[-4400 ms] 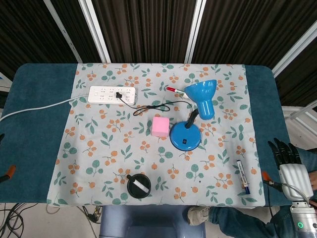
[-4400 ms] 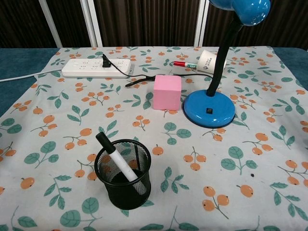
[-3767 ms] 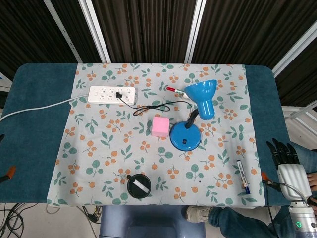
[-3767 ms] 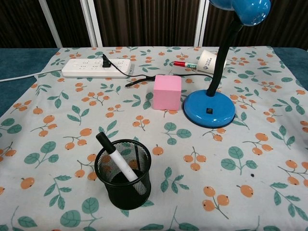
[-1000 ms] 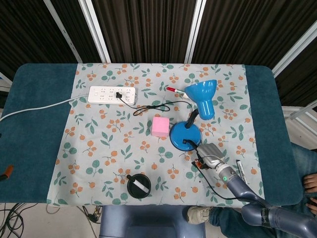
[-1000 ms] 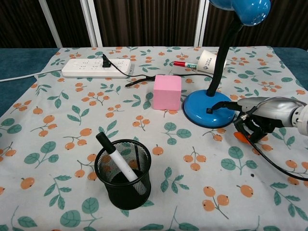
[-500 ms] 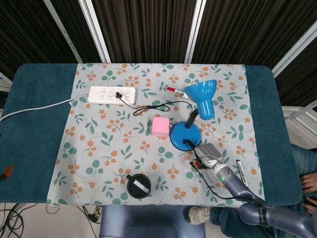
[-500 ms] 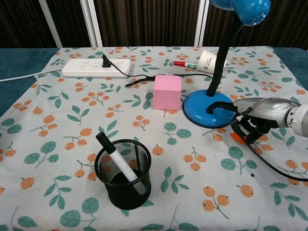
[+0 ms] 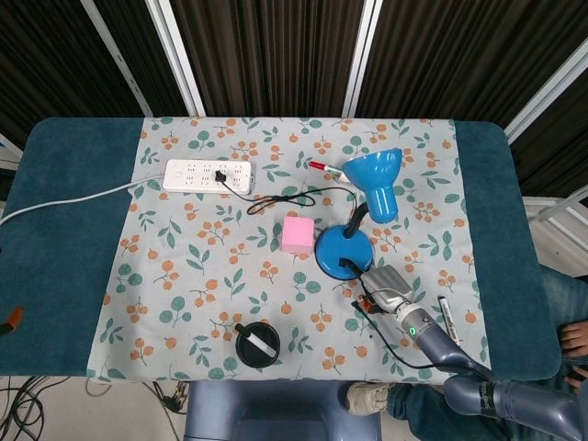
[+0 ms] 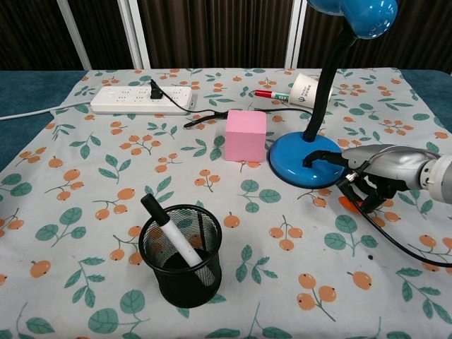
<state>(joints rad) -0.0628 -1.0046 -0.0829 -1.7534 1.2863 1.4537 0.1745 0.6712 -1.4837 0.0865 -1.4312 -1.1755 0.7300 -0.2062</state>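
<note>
My right hand [image 9: 382,284] [image 10: 376,174] lies low over the cloth at the front right of the blue desk lamp. One dark finger [image 10: 319,158] reaches out onto the lamp's round base [image 9: 338,250] [image 10: 296,157], its tip at the small black switch. The other fingers are curled under the palm with nothing in them. The lamp's shade [image 9: 376,176] [image 10: 353,13] points away from me. Part of my left hand is at the left edge of the head view.
A pink cube [image 9: 296,234] [image 10: 246,135] stands left of the lamp base. A black mesh pen cup [image 9: 257,344] [image 10: 180,254] holds a marker at the front. A white power strip [image 9: 208,175], red marker [image 9: 323,166], paper cup [image 10: 305,90] and blue marker [image 9: 448,317] also lie about.
My right hand came in from beyond the table's right edge to the lamp. Over the last second its outstretched finger stayed almost still on the base.
</note>
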